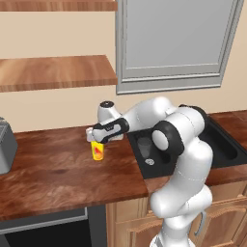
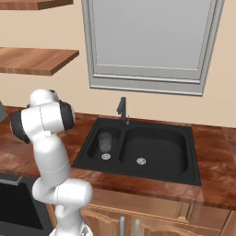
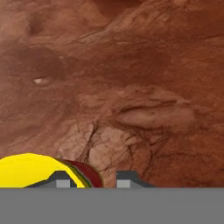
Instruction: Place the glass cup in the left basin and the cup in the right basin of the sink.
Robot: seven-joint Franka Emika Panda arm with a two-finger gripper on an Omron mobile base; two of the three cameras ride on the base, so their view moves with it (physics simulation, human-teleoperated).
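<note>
Right at the front edge, wooden cabinet doors (image 2: 152, 221) sit under a reddish-brown wood counter (image 1: 53, 169), its grain mottled and cracked-looking close up in the hand view. To the far left of the counter, a grey appliance (image 1: 6, 144) pokes in at the frame's edge. The white arm rises from the base, elbow bent high, and reaches left and forward over the counter, forearm roughly level, hand pointing down. The gripper (image 1: 98, 141) sits right over the top of the cup (image 1: 98, 151), the yellow one with the red mark, which stands upright on the counter just left of the sink (image 2: 193, 156). In the hand view the two dark fingertips (image 3: 61, 178) straddle the yellow rim, one on the cup's near side, one beyond the red-marked edge; the jaws are drawn in narrow around it, but whether they actually press the wall I can't tell. The cup is on the wood, not lifted. Further along, the glass cup (image 2: 105, 141) stands upright in the left basin (image 2: 94, 154), beside the round drain. The right basin (image 2: 156, 147) lies wider alongside. The dark tap (image 2: 122, 109) stands at the back edge. Behind: beige wall, a grey-framed window (image 2: 147, 41), two wooden shelves (image 1: 53, 72).
</note>
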